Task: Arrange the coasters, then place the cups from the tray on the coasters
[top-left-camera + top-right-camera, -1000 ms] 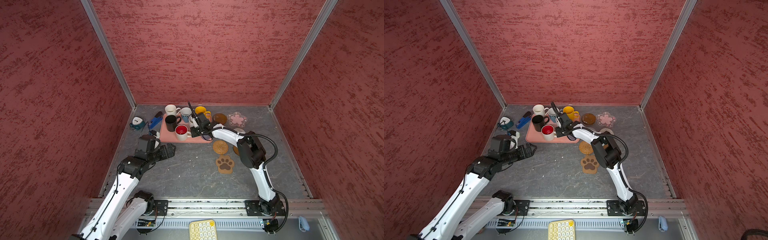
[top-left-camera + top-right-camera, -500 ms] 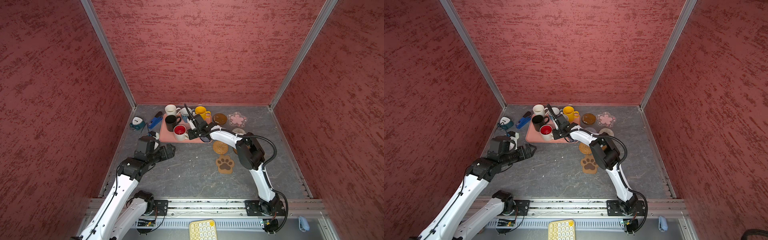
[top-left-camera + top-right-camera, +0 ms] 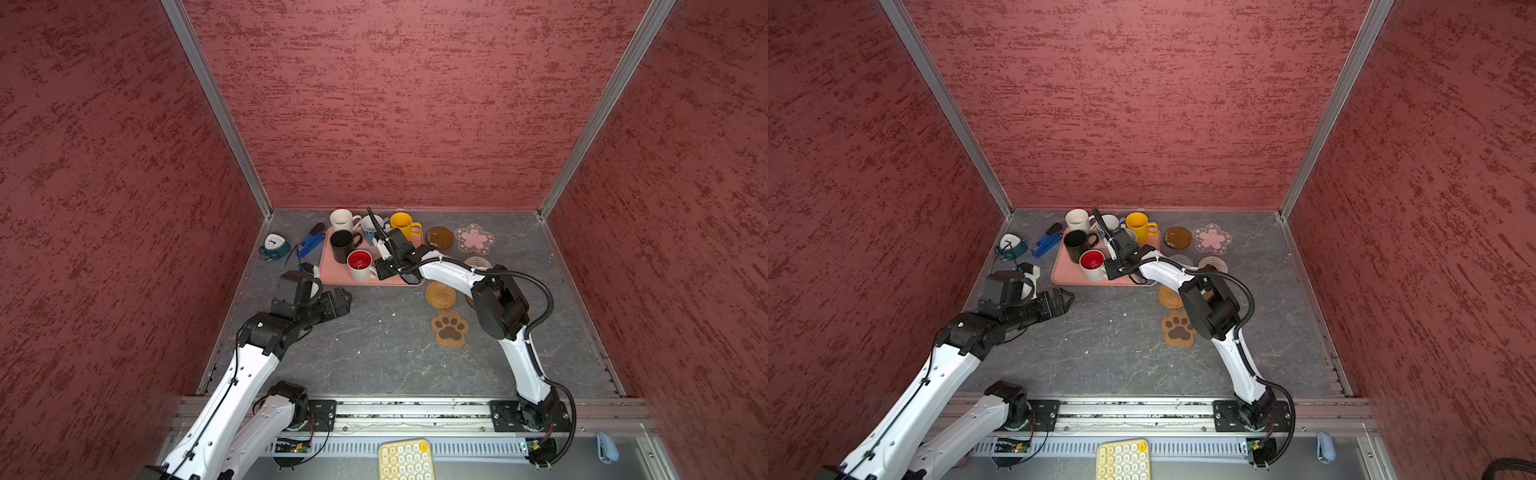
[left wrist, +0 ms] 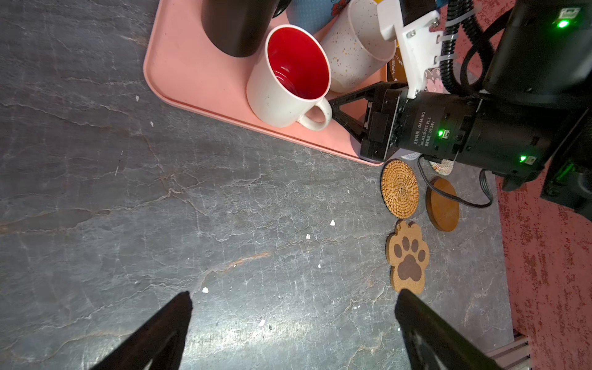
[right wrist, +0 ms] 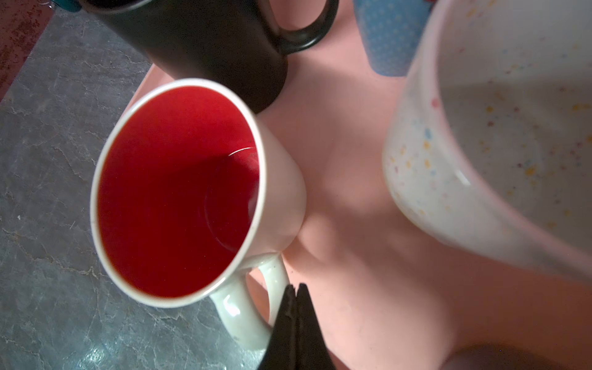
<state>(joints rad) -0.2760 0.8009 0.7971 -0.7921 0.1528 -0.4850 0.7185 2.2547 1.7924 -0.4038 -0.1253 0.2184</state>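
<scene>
Fingers (image 4: 173, 323) of the left gripper (image 4: 293, 304), two black wedges, stand wide apart and hold nothing, hovering over the grey, vein-cracked table (image 4: 224, 208). Across the table on the right lies the paw coaster (image 3: 449, 328), a flat cork-brown cutout with darker pads. Just past it sit the rattan coaster (image 3: 440, 294), a tight coiled spiral, and a smooth amber disc (image 4: 442, 203), side by side but apart.

Next comes the tray (image 4: 192, 73), matte salmon with rounded corners and a low rim. At its near edge the red mug (image 5: 179, 192) stands upright, glossy white outside. The right gripper (image 5: 295, 288) has its fingers pressed together, with the tips at the outer side of that mug's loop handle; I cannot tell if they touch it.

Behind the red mug are the black mug (image 3: 343, 245) and the speckled mug (image 5: 480, 160). Farther back are the dotted blue mug (image 5: 390, 38), the white mug (image 3: 341, 219) and the yellow mug (image 3: 402, 222). Right of the tray lie a second amber disc (image 3: 439, 237), shiny, and the scalloped pink flower coaster (image 3: 474, 239).
</scene>
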